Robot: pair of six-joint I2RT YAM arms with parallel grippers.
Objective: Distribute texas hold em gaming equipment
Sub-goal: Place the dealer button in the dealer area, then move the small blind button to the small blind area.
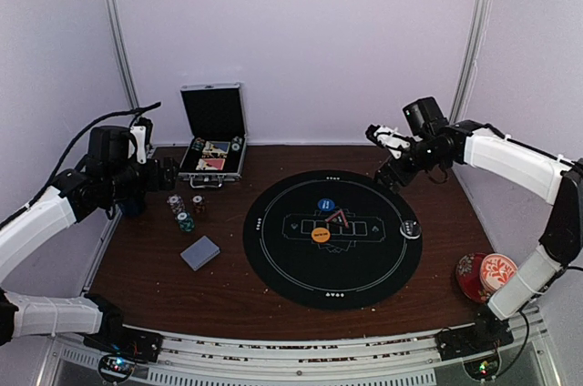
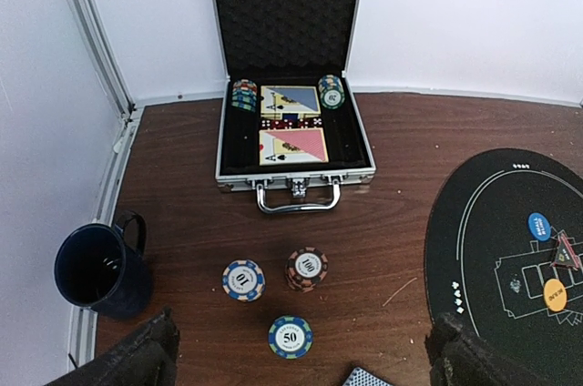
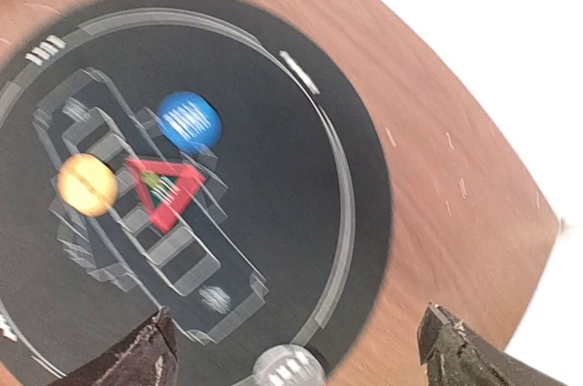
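Three short stacks of poker chips stand on the table: a "10" stack (image 2: 243,279), a "100" stack (image 2: 308,269) and a "50" stack (image 2: 290,337). My left gripper (image 2: 303,363) hangs open above them, holding nothing. A corner of the card deck (image 2: 364,377) shows at the bottom edge. On the black round mat (image 1: 273,259) lie a blue disc (image 1: 326,206), an orange disc (image 1: 320,234) and a red triangle marker (image 1: 339,218). A pale chip (image 3: 288,368) lies on the mat's rim. My right gripper (image 3: 296,350) is open and empty above that rim, in a blurred view.
An open aluminium case (image 2: 291,131) with more chips and cards stands at the back left. A dark blue mug (image 2: 98,269) sits by the left wall. A red floral cup and saucer (image 1: 487,275) stands at the right, next to the right arm.
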